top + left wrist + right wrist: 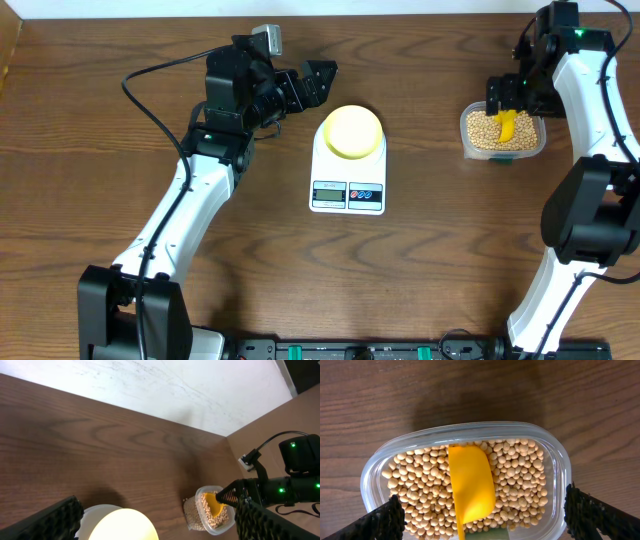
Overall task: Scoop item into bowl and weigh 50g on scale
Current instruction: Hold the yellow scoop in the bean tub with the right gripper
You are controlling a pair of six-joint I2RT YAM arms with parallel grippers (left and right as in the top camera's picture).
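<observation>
Yellow plastic comes first: the scoop (471, 485) lies on the tan beans (520, 475) in the clear tub (560, 455), right under our right claw (482, 497), whose jaws stand wide and hold nothing. We judge the step in hand to be taking up that scoop. We should come straight down, close squarely on its narrow handle end, and carry it level once loaded so no beans roll off.

Well to the side, the pale yellow bowl (353, 131) sits on the white scale (348, 190), and we see no beans in it. Our left claw (312, 82) hangs just beside it, also spread and unloaded. Near the target weight we should tip in small portions.

The counter (450, 270) is dark brown wood grain, flat and smooth-looking. Beyond its far edge stands a white wall (150, 385).
</observation>
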